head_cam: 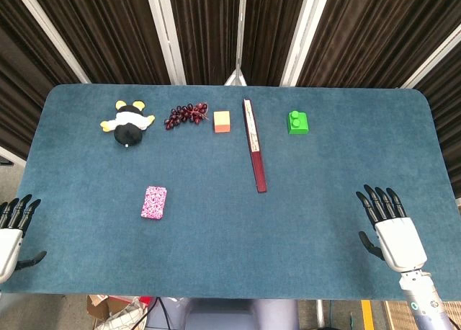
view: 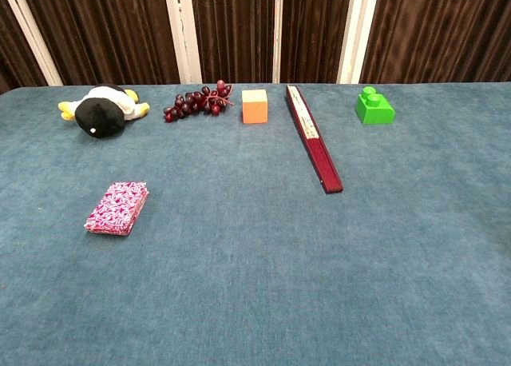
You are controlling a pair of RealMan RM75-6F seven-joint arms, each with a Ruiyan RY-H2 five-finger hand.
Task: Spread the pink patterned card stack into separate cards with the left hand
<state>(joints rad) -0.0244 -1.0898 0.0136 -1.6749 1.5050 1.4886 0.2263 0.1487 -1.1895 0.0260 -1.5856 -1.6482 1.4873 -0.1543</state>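
The pink patterned card stack (head_cam: 153,202) lies as one squared pile on the blue table, left of centre; in the chest view the stack (view: 117,208) sits at the left. My left hand (head_cam: 13,225) hovers at the table's near left edge, fingers apart and holding nothing, well left of the stack. Over at the near right edge my right hand (head_cam: 391,231) hovers with its fingers spread, empty. Neither hand shows in the chest view.
Along the far side stand a black, white and yellow plush toy (head_cam: 127,123), dark grapes (head_cam: 186,115), an orange cube (head_cam: 222,121) and a green block (head_cam: 298,122). A closed dark red fan (head_cam: 254,145) runs toward the middle.
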